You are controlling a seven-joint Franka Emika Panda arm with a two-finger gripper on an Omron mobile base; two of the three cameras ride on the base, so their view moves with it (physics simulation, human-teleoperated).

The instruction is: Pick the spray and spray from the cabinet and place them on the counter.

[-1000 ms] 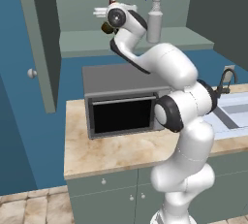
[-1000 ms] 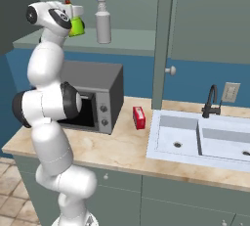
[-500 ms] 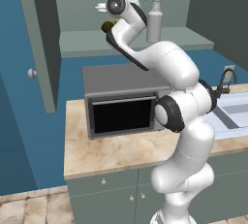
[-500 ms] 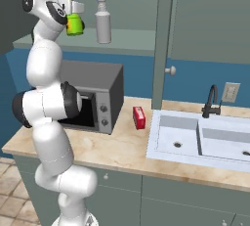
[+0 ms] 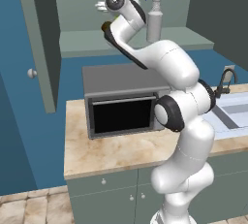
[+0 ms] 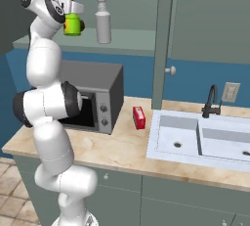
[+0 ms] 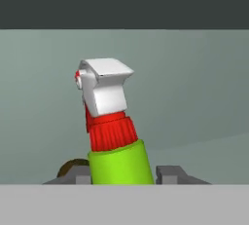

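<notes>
My gripper (image 6: 72,23) is shut on the short green spray (image 6: 72,25), inside the open cabinet (image 6: 132,41) at its left end and close over the inner shelf. In the hand view the green spray (image 7: 116,163) sits between my two finger tips, its red-white nozzle leaning slightly left. The tall grey-white spray (image 6: 102,19) with a blue-white nozzle stands upright on the shelf just right of it, and the arm partly covers this tall spray (image 5: 154,18) in the left base view. The beige counter (image 6: 122,146) lies below.
A grey toaster oven (image 5: 121,102) stands on the counter under the shelf. A flat red box (image 6: 139,117) lies beside the pale sink (image 6: 195,137) with its black faucet (image 6: 211,100). A small brown ball (image 7: 72,168) sits behind the bottle. The cabinet door (image 5: 38,43) hangs open at left.
The wrist has swung upward and the green spray has turned from tilted to nearly upright, shifting slightly left. The tall spray has not moved.
</notes>
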